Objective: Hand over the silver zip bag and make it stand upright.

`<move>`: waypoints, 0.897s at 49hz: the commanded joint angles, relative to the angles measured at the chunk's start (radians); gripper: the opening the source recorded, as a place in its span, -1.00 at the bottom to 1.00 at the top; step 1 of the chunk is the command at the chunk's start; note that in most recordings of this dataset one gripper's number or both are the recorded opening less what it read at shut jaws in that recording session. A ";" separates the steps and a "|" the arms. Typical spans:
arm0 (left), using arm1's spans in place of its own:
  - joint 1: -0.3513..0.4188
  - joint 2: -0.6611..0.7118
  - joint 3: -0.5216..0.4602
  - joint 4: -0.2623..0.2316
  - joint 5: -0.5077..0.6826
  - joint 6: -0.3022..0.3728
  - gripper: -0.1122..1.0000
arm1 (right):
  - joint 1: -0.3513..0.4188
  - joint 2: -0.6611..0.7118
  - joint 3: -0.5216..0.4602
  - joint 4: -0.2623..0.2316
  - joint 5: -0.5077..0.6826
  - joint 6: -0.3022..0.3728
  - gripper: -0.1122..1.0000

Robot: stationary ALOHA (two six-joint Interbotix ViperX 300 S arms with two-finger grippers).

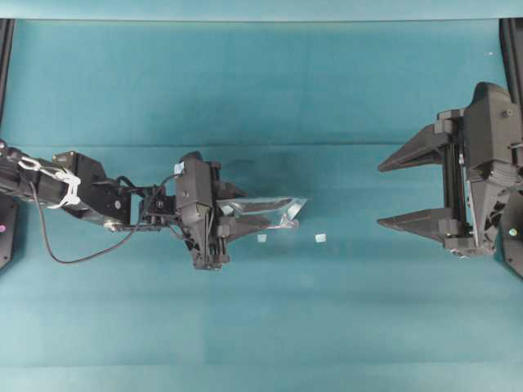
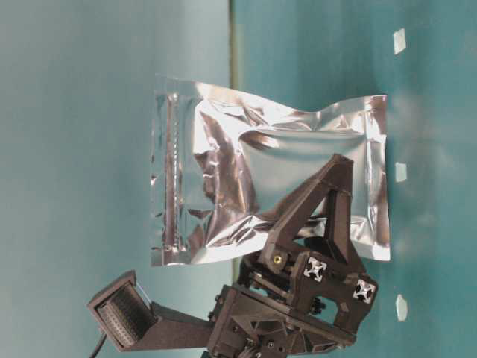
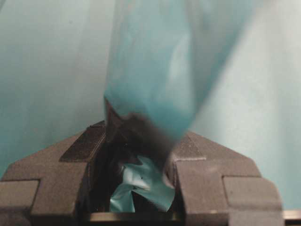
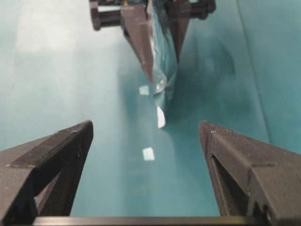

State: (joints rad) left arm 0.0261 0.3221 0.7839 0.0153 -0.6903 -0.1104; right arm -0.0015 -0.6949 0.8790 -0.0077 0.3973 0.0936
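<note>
The silver zip bag (image 2: 246, 149) is a crinkled foil pouch held edge-on over the teal table, with its zip strip on the side away from the table. From overhead it shows as a thin sliver (image 1: 282, 206). My left gripper (image 1: 257, 208) is shut on the silver zip bag; one finger (image 2: 322, 209) lies across its face, and foil fills the jaws (image 3: 141, 183) in the left wrist view. My right gripper (image 1: 381, 194) stands wide open to the right, apart from the bag, with nothing between its fingers (image 4: 146, 129). It faces the bag's edge (image 4: 162, 66).
Tiny white scraps lie on the table under and beside the bag (image 1: 320, 238) (image 1: 261, 239), one of them just ahead of the right gripper (image 4: 148, 153). Dark frame rails run along the left (image 1: 5, 49) and right (image 1: 513, 49) table edges.
</note>
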 commanded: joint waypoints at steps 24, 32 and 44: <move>-0.014 -0.003 0.002 0.003 0.003 0.000 -0.38 | 0.003 -0.005 -0.003 0.002 -0.009 0.009 0.93; -0.014 -0.003 0.002 0.003 0.003 -0.002 -0.38 | 0.003 -0.005 -0.003 0.002 -0.009 0.009 0.93; -0.012 -0.003 0.002 0.003 0.008 -0.002 -0.38 | 0.003 -0.005 0.000 0.002 -0.009 0.009 0.93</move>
State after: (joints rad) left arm 0.0261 0.3221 0.7839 0.0153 -0.6872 -0.1104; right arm -0.0015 -0.6949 0.8866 -0.0077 0.3973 0.0936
